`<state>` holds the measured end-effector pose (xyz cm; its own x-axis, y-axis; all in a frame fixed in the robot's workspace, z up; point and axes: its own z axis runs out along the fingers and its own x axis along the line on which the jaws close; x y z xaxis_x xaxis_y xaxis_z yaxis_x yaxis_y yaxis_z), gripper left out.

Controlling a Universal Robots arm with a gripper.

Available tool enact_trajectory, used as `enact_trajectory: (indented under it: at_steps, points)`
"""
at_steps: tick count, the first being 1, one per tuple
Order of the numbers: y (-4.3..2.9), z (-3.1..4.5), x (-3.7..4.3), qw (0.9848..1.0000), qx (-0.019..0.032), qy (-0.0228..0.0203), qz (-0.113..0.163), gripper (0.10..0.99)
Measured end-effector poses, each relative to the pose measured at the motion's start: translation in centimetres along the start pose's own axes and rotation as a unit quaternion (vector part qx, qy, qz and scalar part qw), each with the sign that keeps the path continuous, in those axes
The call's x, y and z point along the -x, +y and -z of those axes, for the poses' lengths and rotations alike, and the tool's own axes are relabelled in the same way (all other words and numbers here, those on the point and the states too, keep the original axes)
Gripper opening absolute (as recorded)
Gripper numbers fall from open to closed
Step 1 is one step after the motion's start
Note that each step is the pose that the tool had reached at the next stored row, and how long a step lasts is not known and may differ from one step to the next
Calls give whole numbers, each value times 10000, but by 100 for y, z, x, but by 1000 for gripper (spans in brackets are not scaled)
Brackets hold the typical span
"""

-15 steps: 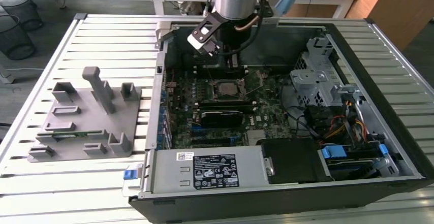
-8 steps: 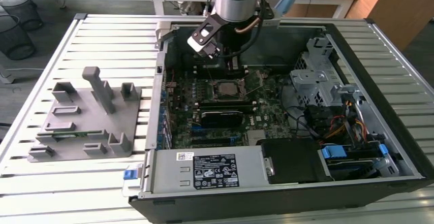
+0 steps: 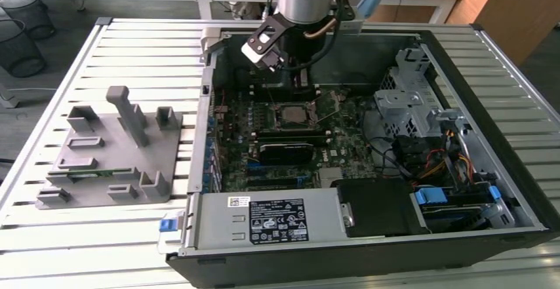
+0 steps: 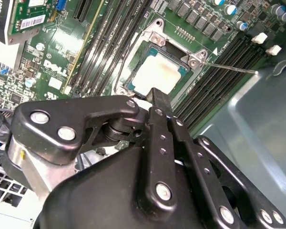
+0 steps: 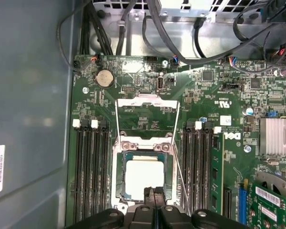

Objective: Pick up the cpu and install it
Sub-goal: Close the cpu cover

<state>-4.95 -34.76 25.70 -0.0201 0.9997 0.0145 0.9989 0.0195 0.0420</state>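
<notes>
At the socket, your fingertips (image 5: pixel 149 196) are clamped together with nothing between them. The gripper (image 5: pixel 153 193) is empty and hangs over the near edge of the socket frame. You can't tell from either wrist view whether the tips touch anything below.

The cpu (image 5: pixel 144 177) sits flat in the socket just beyond the tips, silver top up and square to the frame. The second wrist view gives you the same: cpu (image 4: pixel 155 74) in the socket, gripper (image 4: pixel 158 96) right beside it.

The load plate (image 5: pixel 146 98) is swung open and lies over the board on the far side of the socket, not over the chip. The retention lever (image 4: pixel 231 68) is unlatched, and its thin wire sticks out past the socket corner.

Memory slots (image 5: pixel 90 171) flank the socket on both sides, all on the green motherboard (image 5: pixel 214 95).

In the exterior view you see the gripper (image 3: pixel 293 79) down inside the open computer case (image 3: pixel 490 191), over the cpu (image 3: pixel 287 113). The power supply (image 3: pixel 262 218) sits at the case's near edge. The grey holder fixture (image 3: pixel 114 151) stands on the slatted table (image 3: pixel 131 46), well apart, toward the exterior view's left.
</notes>
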Motion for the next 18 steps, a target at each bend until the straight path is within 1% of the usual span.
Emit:
enact_trajectory:
  at_steps: [4,9,11,13,16,18]
  points:
    - [14,15,0,10000,0,0,1,106]
    - [127,11,2,10000,-10,13,-1,106]
    - [159,10,3,10000,-17,14,0,106]
    - [171,25,3,10000,-22,12,-1,106]
    - [175,81,2,10000,-22,13,-1,106]
    - [183,87,2,10000,-21,14,0,106]
